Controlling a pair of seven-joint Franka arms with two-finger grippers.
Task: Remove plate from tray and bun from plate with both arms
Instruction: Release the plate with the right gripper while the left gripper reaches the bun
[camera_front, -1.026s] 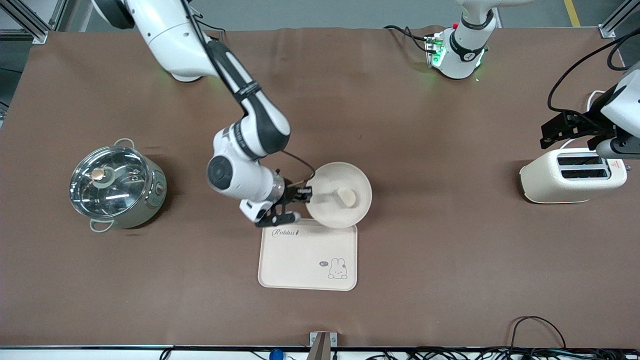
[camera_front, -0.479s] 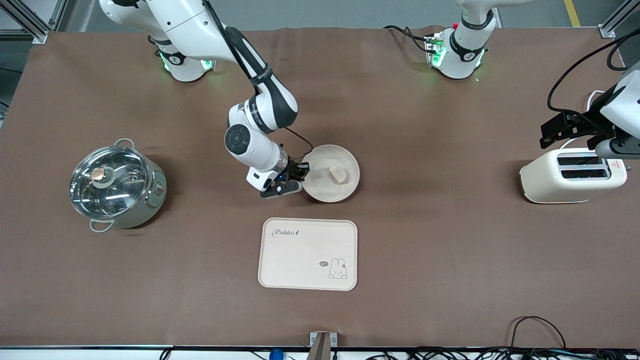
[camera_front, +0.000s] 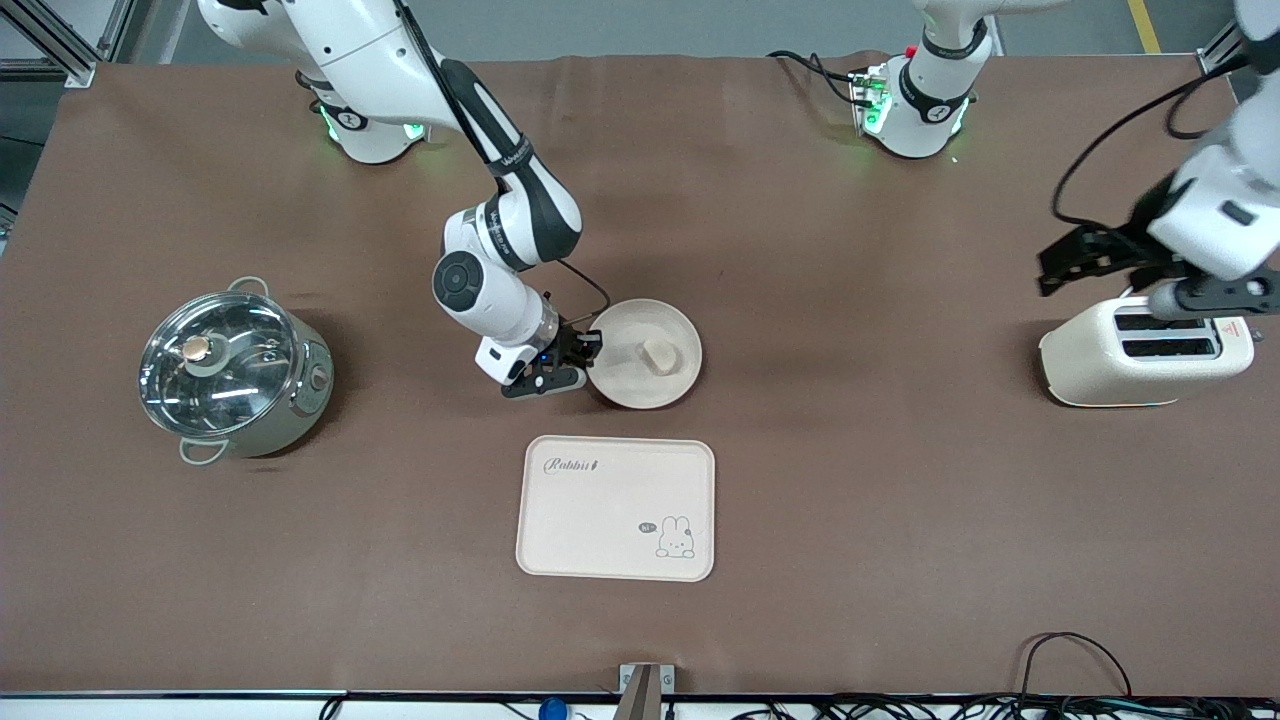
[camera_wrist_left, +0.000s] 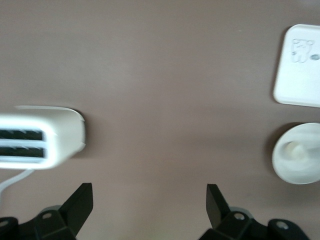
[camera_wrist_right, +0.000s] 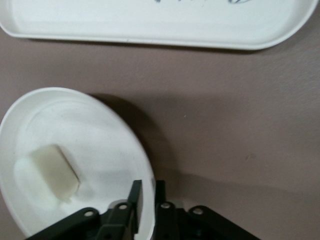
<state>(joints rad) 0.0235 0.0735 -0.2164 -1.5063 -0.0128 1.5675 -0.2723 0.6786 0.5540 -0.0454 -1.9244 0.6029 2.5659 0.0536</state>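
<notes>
The round cream plate (camera_front: 672, 378) is farther from the front camera than the tray, low over the brown table. The small pale bun (camera_front: 657, 354) lies in the plate. My right gripper (camera_front: 586, 351) is shut on the plate's rim at the side toward the right arm's end. In the right wrist view one finger is inside the plate (camera_wrist_right: 95, 130) and one outside, with the right gripper (camera_wrist_right: 148, 192) clamped on the rim and the bun (camera_wrist_right: 47, 172) close by. My left gripper (camera_front: 1075, 262) is over the toaster, open and empty (camera_wrist_left: 149, 200). The left wrist view shows the plate (camera_wrist_left: 299, 167) far off.
The rectangular cream tray (camera_front: 616, 508) with the rabbit print lies nearer to the front camera than the plate. It also shows in the right wrist view (camera_wrist_right: 150, 22). A steel pot with a glass lid (camera_front: 232, 370) stands toward the right arm's end. A white toaster (camera_front: 1145, 350) stands toward the left arm's end.
My right gripper carried the plate with the bun from over the tray's edge toward the robots' bases and lower. My left gripper shifted slightly toward the table's middle.
</notes>
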